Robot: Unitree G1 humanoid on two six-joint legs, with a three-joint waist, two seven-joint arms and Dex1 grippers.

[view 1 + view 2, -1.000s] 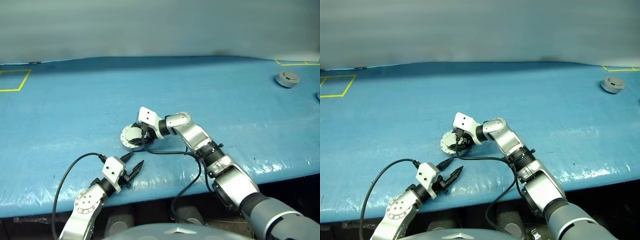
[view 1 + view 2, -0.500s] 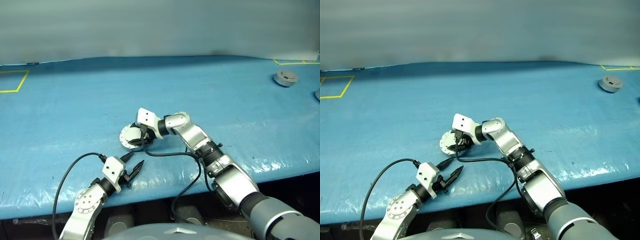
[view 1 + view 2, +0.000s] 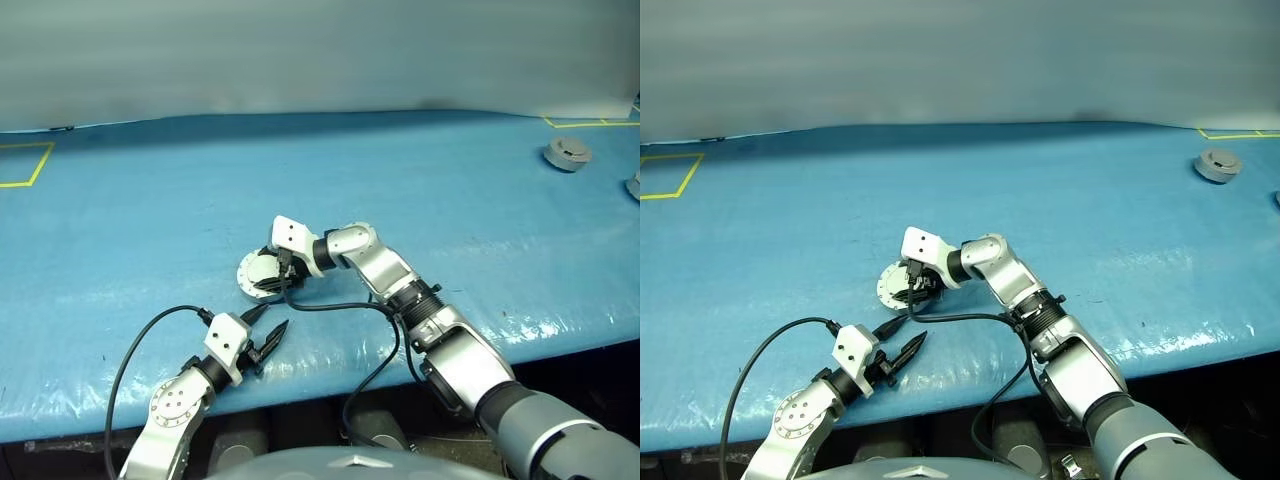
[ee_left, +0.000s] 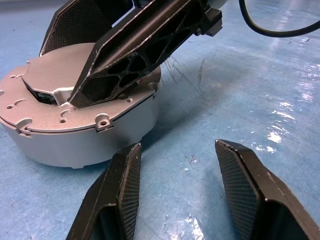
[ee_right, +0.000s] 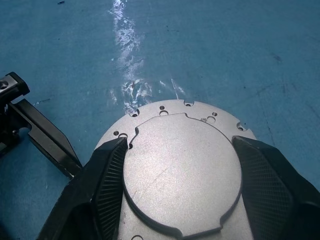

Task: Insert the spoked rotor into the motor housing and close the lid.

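Looking down at the blue table (image 3: pixel 150 200), you see the housing (image 3: pixel 262 274), closed under its plain grey lid (image 5: pixel 182 170), sitting near the front edge. Your right gripper (image 5: pixel 182 175) is over it with fingers spread wide, one on each side of the lid's raised middle; actual contact can't be told. Your left gripper (image 4: pixel 182 195) hovers just in front of the housing, fingers apart, gripping nothing. Compared with a second ago, both grippers and the housing sit as before; only the camera has shifted slightly.
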